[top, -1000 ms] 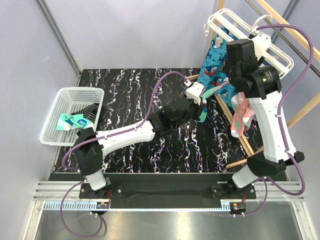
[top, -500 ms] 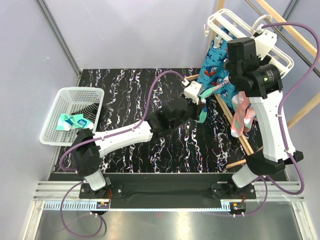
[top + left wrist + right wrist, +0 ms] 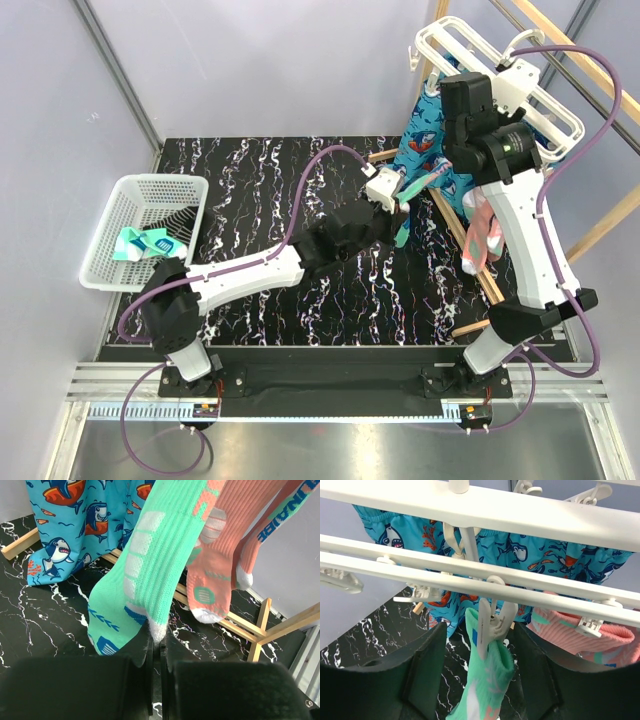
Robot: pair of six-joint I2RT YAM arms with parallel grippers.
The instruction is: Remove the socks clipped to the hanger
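Up at the white plastic drying hanger (image 3: pixel 530 515), the right gripper (image 3: pixel 481 655) had its jaws apart either side of the white clip (image 3: pixel 491 622) pinching the mint-green ribbed sock (image 3: pixel 150 565) hanging from it. Left gripper (image 3: pixel 156 647) was clamped on the sock's lower end, so mid-unclipping I'd guess. Next move looked like squeezing that clip open, then tugging the sock free.
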